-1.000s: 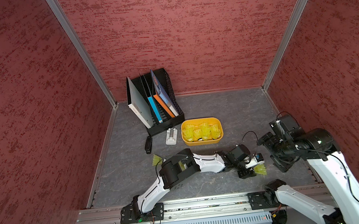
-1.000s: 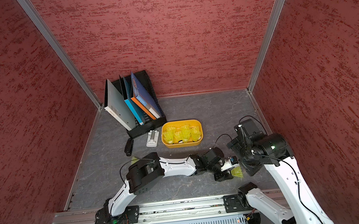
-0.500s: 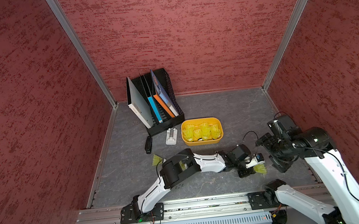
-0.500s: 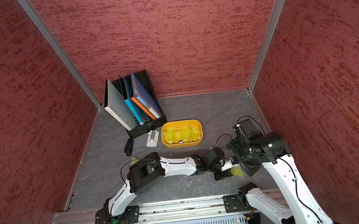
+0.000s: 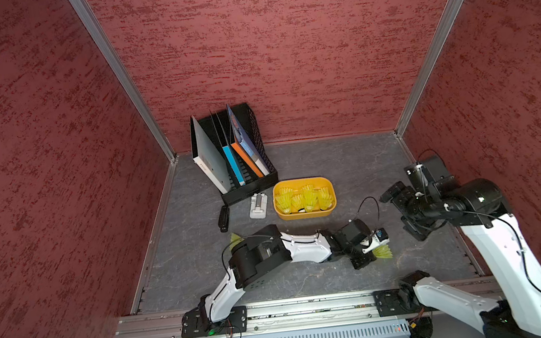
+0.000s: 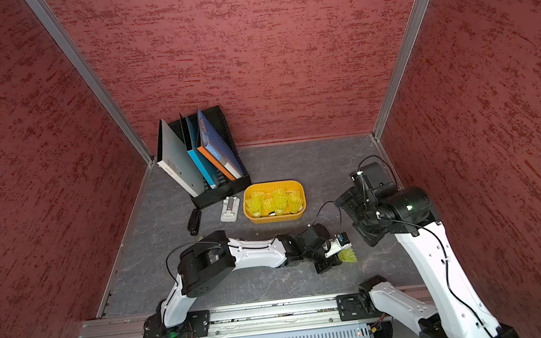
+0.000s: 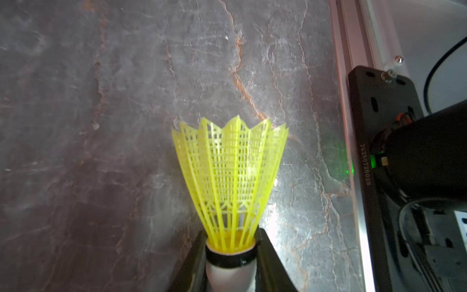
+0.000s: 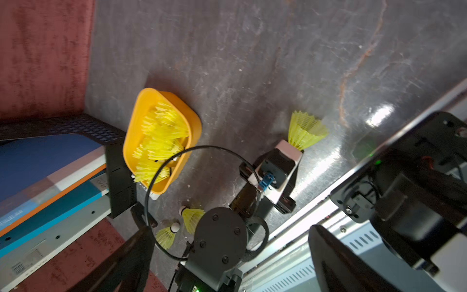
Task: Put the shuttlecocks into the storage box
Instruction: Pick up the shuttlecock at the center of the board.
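Grasp made: shuttlecock (image 7: 230, 177) clamped in left pincer (image 7: 231, 263), right pincer (image 5: 406, 213) spread wide. Carriage to the storage box (image 5: 305, 215), well off from it, seems called for.

Your left arm (image 5: 302, 247) is stretched out low and reaches across toward the right arm (image 5: 499, 244), with its elbow raised near its base. The left gripper (image 5: 370, 249) is clamped on a shuttlecock (image 5: 382, 252) at the cork end, skirt pointing outward. The right arm is raised, wrist angled down. The right gripper (image 5: 402, 216) is spread wide and holds nothing, near the left gripper.
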Robot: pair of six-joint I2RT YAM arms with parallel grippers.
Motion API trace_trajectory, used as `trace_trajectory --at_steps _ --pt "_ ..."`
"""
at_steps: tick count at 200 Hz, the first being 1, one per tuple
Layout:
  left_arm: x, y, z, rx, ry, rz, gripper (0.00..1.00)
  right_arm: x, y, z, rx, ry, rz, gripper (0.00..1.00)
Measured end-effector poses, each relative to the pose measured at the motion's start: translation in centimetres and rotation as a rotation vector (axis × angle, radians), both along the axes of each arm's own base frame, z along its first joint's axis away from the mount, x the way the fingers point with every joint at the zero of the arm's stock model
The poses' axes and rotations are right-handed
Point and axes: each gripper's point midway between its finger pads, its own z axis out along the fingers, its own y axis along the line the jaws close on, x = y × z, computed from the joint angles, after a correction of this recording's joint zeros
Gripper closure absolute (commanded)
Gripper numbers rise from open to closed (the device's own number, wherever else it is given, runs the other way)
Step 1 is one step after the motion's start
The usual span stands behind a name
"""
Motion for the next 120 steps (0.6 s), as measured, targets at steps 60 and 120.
trace_trajectory --at_steps 60,120 --pt "2.5 2.0 5.4 -0.072 0.022 0.147 0.77 3.5 1.1 4.1 -0.002 -0.185 0.085 0.03" --pt "7.1 4.9 11.0 -0.173 0.069 0.322 0.76 6.3 2.4 6.3 -0.002 -0.274 0.161 0.03"
